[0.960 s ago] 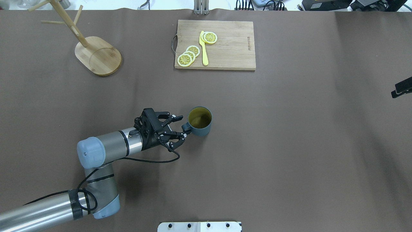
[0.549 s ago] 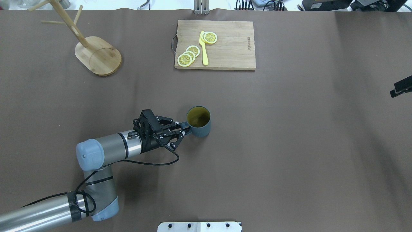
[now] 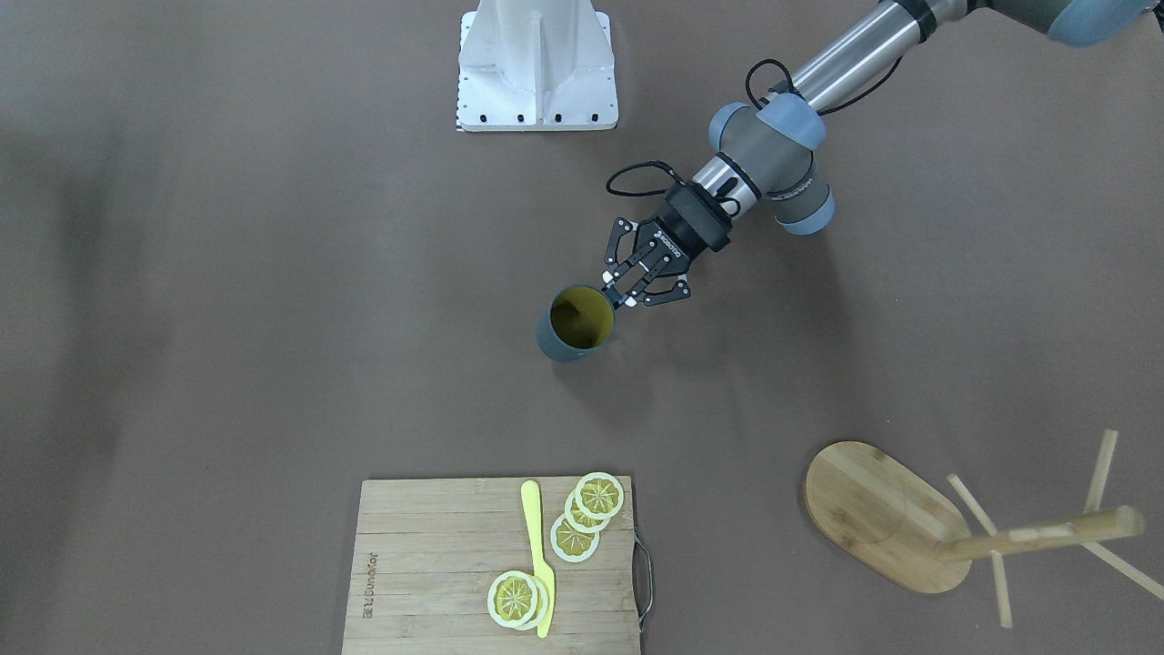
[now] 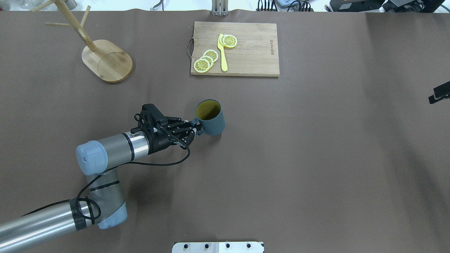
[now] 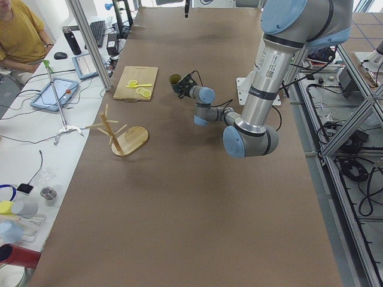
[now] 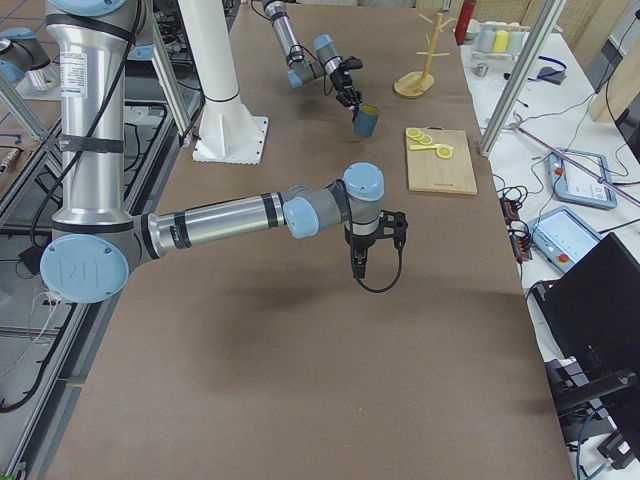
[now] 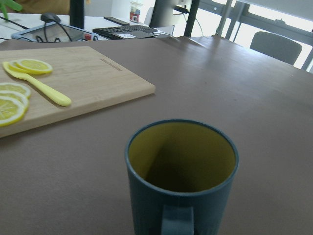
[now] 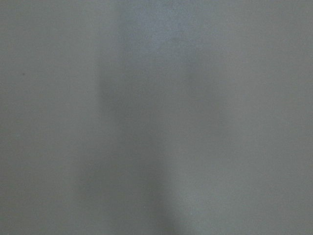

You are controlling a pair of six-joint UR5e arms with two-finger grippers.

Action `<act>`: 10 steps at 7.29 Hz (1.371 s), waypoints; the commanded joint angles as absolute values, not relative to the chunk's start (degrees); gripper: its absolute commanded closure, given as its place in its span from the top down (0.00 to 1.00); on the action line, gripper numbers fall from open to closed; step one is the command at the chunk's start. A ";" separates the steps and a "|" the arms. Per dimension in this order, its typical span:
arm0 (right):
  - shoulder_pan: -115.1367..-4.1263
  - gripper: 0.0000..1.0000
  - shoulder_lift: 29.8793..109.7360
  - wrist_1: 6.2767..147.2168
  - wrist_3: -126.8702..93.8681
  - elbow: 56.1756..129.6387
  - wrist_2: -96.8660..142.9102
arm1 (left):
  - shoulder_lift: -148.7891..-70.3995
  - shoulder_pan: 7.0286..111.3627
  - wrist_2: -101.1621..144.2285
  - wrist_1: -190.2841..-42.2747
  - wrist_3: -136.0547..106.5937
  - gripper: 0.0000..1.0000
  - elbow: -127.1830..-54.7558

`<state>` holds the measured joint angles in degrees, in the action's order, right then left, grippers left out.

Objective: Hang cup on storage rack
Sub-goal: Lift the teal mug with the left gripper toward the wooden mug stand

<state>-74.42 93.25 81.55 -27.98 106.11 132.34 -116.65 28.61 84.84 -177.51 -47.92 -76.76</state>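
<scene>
Clenched left gripper (image 4: 192,127) on the loop handle of cup (image 4: 211,123), mid-table toward the left side, slightly tilted: dark blue-grey outside, yellow-olive inside, empty. Saw right gripper (image 6: 358,262) open and empty above the table. Saw rack (image 4: 107,60) well beyond, at far-left corner.

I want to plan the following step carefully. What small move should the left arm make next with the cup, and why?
Probably carry the cup a little toward the rack, up and to the robot's left, with the grip shut. The left gripper is shut on the handle, the cup is upright, and the rack stands apart near the far left corner, its pegs bare.
</scene>
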 commanded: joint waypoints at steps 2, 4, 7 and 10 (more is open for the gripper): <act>-74.97 1.00 93.25 81.21 -27.95 106.26 132.54 | -115.85 36.20 82.10 -178.06 -72.86 0.00 -76.29; -74.97 1.00 92.55 81.30 -27.95 106.17 132.28 | -116.36 42.58 82.79 -177.46 -93.19 0.00 -76.20; -75.58 1.00 92.55 81.12 -28.04 106.26 132.19 | -116.54 49.65 88.16 -177.36 -118.30 0.00 -75.85; -76.37 1.00 92.55 81.04 -28.04 106.35 132.27 | -117.68 54.75 85.71 -177.36 -146.28 0.00 -74.37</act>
<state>-76.03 92.54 81.05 -28.04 106.29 132.21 -117.49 53.44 87.16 -177.44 -137.01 -75.39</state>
